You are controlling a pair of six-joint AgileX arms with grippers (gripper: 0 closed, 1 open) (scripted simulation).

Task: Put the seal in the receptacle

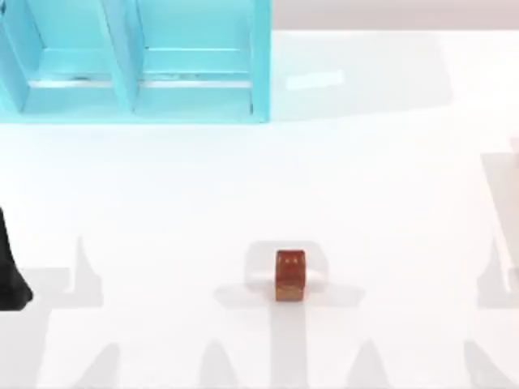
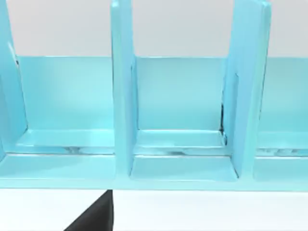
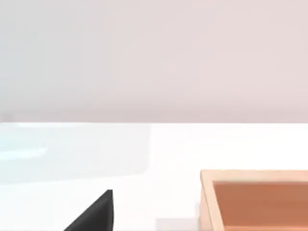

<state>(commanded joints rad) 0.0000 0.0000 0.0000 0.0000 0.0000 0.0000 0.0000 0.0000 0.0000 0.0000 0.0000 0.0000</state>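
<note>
The seal (image 1: 289, 275), a small reddish-brown block with two tiny pale marks on top, stands on the white table near the front middle, with no gripper near it. An open wooden box (image 3: 255, 199) with a raised rim, the likely receptacle, is in the right wrist view. A dark part of my left arm (image 1: 11, 271) is at the table's left edge, far from the seal. One black finger (image 2: 96, 216) shows in the left wrist view, and one black finger (image 3: 96, 216) in the right wrist view.
A tall cyan shelf (image 1: 130, 105) with upright dividers stands at the back left; the left wrist view faces its compartments (image 2: 180, 144). A pale flat patch (image 1: 318, 275) lies under the seal.
</note>
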